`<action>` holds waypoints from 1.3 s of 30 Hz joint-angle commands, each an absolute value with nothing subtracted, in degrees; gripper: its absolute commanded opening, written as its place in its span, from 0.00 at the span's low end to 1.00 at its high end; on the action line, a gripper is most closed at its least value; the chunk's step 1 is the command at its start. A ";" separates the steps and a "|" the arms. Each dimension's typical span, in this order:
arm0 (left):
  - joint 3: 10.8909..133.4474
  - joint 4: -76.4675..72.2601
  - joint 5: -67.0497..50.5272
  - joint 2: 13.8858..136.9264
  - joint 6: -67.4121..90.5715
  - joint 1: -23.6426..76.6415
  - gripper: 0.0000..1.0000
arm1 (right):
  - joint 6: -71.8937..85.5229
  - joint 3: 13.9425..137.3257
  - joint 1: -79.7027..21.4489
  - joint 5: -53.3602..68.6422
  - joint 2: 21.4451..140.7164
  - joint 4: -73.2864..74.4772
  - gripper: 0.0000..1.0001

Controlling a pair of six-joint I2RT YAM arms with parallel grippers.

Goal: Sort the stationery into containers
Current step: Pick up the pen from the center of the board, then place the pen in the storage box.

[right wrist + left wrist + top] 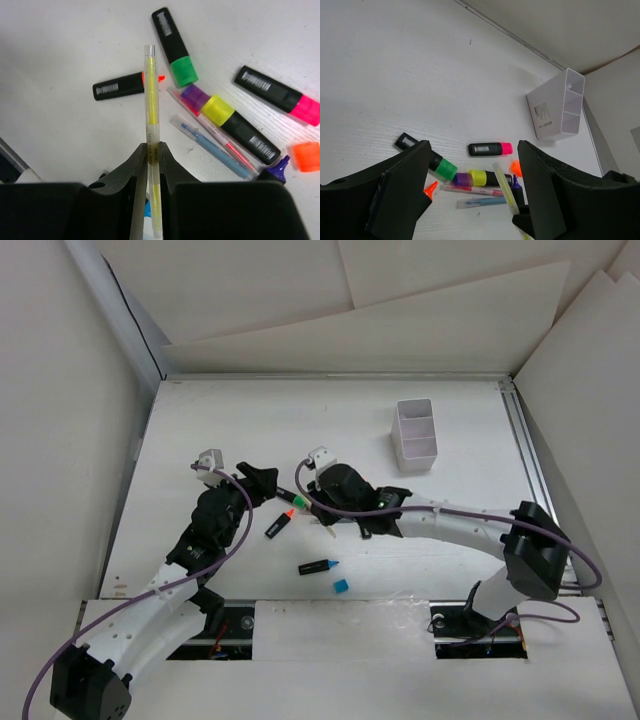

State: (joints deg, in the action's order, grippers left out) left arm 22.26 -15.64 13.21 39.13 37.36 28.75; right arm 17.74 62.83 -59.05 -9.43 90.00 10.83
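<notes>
My right gripper (153,150) is shut on a thin yellow pen (151,100), which juts out over the pile of stationery. Under it lie a green-capped highlighter (174,47), an uncapped orange-tipped one (120,86), a yellow-capped one (240,125) with a purple cap (194,95) at its end, a pink-capped one (277,95), and thin pink (220,135) and blue (210,145) pens. My left gripper (474,170) hangs open over the same pile, holding nothing. The white divided container (416,433) stands at the back right, apart from both grippers.
A loose orange cap (306,156) and a purple-tipped highlighter (275,170) lie at the pile's edge. Nearer the arm bases are an uncapped blue-tipped highlighter (318,566) and a small blue cap (341,585). Metal rails run along the table's back and right edges.
</notes>
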 commanded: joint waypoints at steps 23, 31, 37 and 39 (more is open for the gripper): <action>22.76 -22.68 2.64 43.68 37.44 28.48 0.66 | 17.58 69.06 -23.12 -51.33 96.21 -35.77 0.05; 22.76 -22.68 2.64 44.91 37.44 28.48 0.66 | 8.10 75.49 -20.48 -53.70 108.01 -41.57 0.02; 22.76 -23.38 2.11 46.23 37.44 28.48 0.66 | 7.56 74.79 -20.48 -53.70 110.03 -42.98 0.02; 23.29 -23.38 1.58 46.85 37.44 28.48 0.66 | 7.56 74.79 -20.48 -53.70 110.82 -42.98 0.02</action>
